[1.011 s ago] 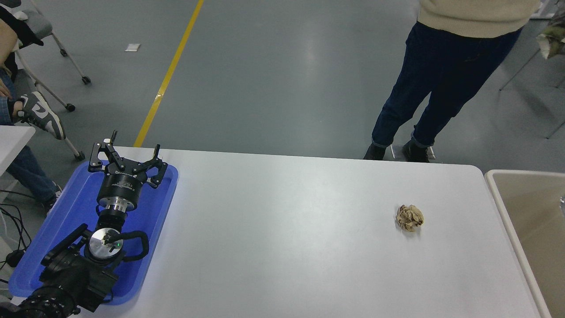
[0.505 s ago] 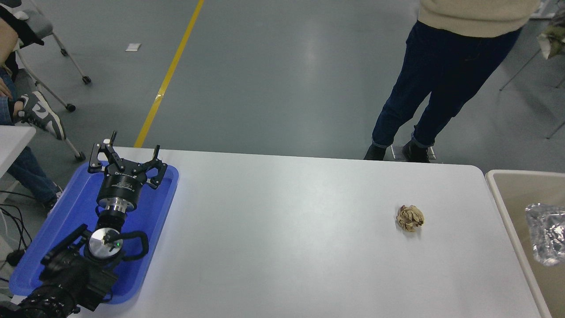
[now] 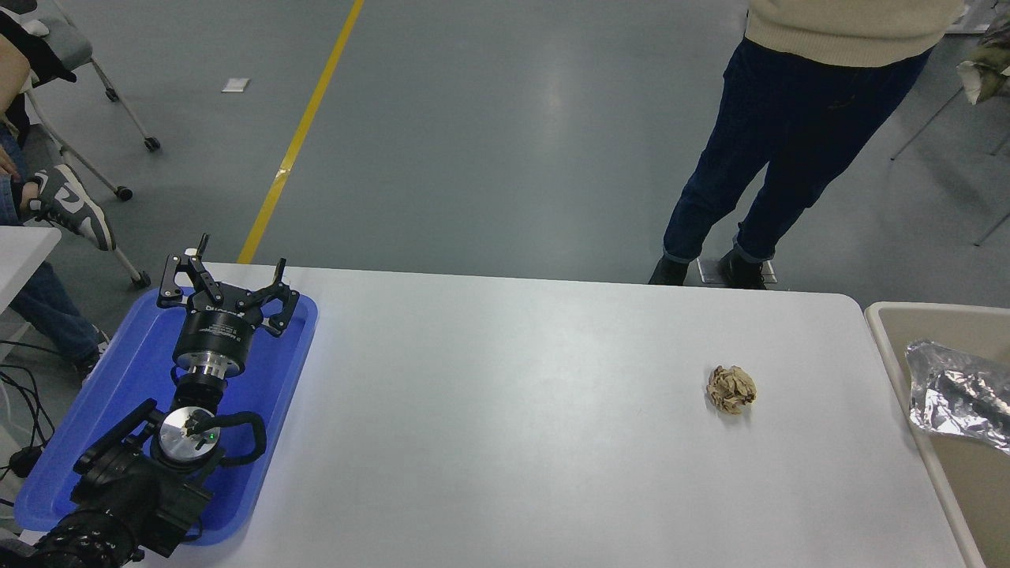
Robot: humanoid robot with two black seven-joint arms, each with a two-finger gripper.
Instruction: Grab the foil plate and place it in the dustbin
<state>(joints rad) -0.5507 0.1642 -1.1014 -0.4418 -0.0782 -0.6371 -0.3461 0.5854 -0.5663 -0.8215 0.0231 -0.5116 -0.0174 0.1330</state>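
Note:
The foil plate (image 3: 951,393) is shiny, crinkled silver and shows at the right edge, over the inside of the beige dustbin (image 3: 888,331). Its right part is cut off by the picture's edge. I cannot tell whether it hangs in the air or rests on the bin's wall. A dark streak crosses the foil, and I cannot tell what it is. My right arm and gripper are out of view. My left gripper (image 3: 225,276) is open and empty, parked over the blue tray (image 3: 126,379) at the lower left.
A small crumpled brown paper ball (image 3: 731,389) lies on the white table (image 3: 505,410) at the right. A person in dark trousers (image 3: 781,150) stands at the table's far right side. A seated person's foot and chair legs (image 3: 75,205) are at the far left.
The foil plate was already partly in view a moment ago at the right edge over the dustbin and now sits further left and higher. The left arm has not moved.

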